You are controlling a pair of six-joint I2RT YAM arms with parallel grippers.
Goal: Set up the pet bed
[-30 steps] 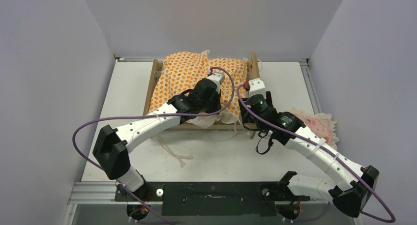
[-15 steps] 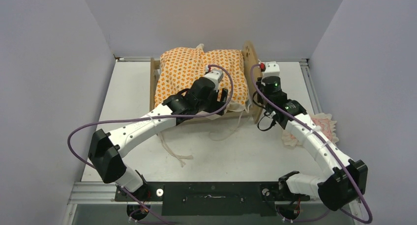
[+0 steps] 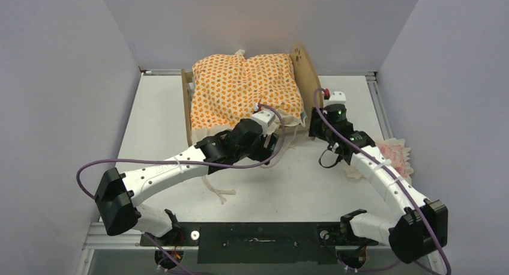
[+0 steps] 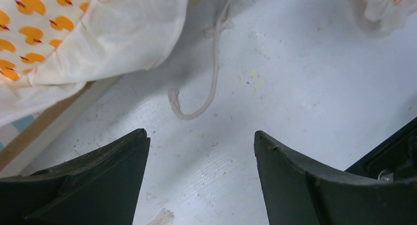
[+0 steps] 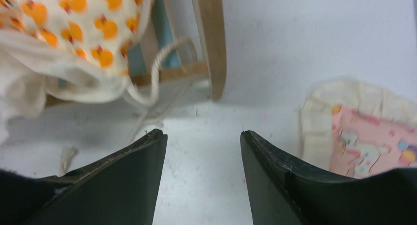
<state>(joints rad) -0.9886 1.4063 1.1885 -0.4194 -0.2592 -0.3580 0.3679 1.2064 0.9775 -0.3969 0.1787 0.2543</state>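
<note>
As seen from above, the pet bed (image 3: 305, 69) stands at the far middle of the table (image 3: 336, 185), headboard on the right, with the orange-patterned mattress (image 3: 240, 89) lying over it; a pink pillow (image 3: 393, 154) lies near the table's right edge. Left wrist: the left gripper (image 4: 200, 136) has its fingers spread above bare tabletop, holding nothing, near the bed's rail and a loose cord (image 4: 212, 77). Right wrist: the right gripper (image 5: 201, 134) is likewise parted and empty, between the bed's corner and the pillow

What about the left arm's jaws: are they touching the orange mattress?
Apart. The left wrist view shows bare table between the open left gripper and the mattress ruffle.
</note>
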